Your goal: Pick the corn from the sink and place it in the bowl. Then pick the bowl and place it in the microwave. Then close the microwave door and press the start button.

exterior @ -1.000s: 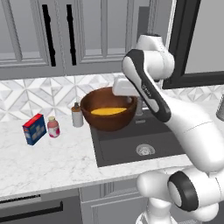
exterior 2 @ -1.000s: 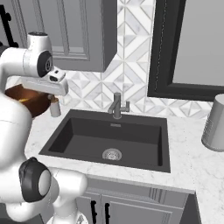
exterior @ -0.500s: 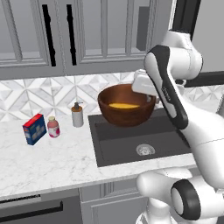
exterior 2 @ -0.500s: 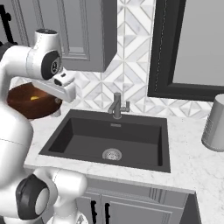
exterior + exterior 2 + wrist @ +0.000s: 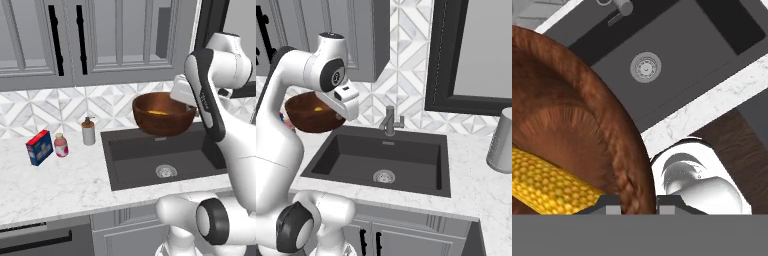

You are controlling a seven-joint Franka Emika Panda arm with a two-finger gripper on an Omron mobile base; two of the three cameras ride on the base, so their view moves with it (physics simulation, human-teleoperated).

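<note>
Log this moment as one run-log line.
phase: carrying | gripper: shut on bowl rim | corn: inside bowl | bowl: lifted above sink | next: microwave

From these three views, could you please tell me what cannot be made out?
- Hand: cut off by the hand view's bottom edge, fingertips astride the bowl rim.
- Corn: its ends run past the hand view's edges.
- Microwave: not in any of the views; controls unseen.

Soap btl [image 5: 88, 132], pink jar [image 5: 61, 145], blue-red box [image 5: 39, 147] on counter [image 5: 60, 185].
</note>
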